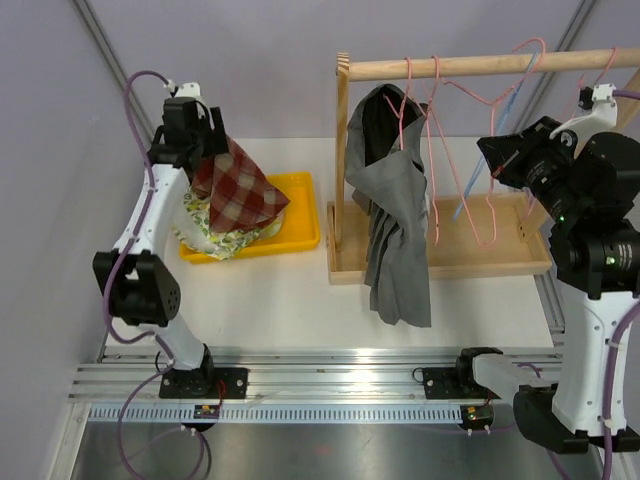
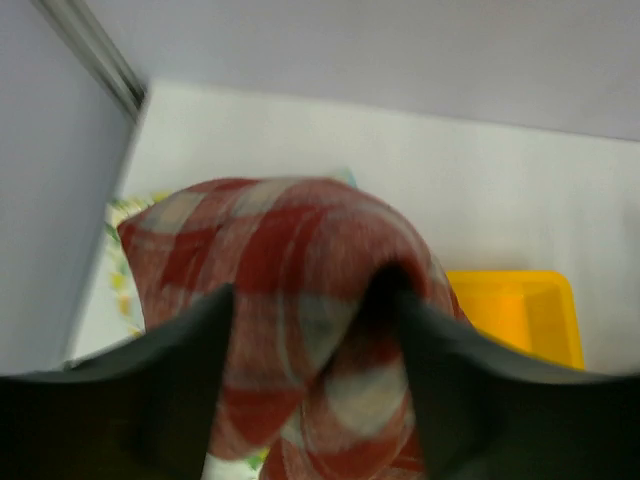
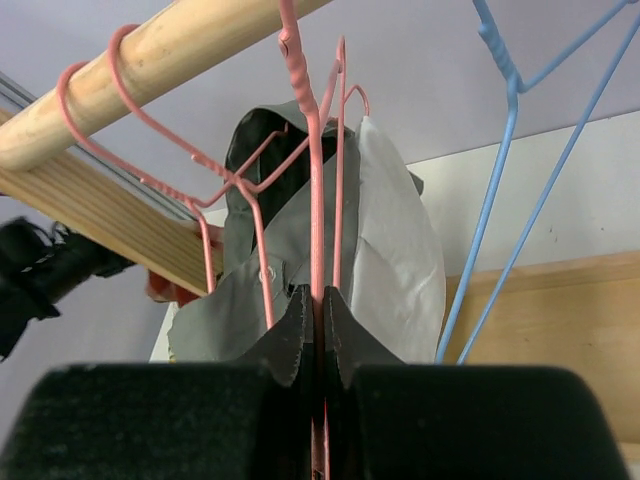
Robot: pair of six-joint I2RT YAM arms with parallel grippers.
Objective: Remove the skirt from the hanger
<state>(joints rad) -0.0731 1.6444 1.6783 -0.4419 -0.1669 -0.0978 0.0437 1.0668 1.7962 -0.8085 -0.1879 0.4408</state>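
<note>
A red plaid skirt (image 1: 238, 190) is in a peak at my left gripper (image 1: 205, 140) above the yellow tray (image 1: 300, 215). In the left wrist view the bunched skirt (image 2: 280, 240) fills the gap between the fingers of the left gripper (image 2: 315, 340), which is opening. My right gripper (image 1: 497, 160) is shut on the wire of a pink hanger (image 3: 317, 200) on the wooden rail (image 1: 480, 65). The right wrist view shows its jaws (image 3: 320, 310) pinching that wire. A grey garment (image 1: 395, 220) hangs on another pink hanger at the rail's left end.
A floral cloth (image 1: 215, 235) lies in the yellow tray under the skirt. A blue hanger (image 3: 500, 200) and more pink hangers hang on the rail. The wooden rack base (image 1: 480, 262) sits at the back right of the table.
</note>
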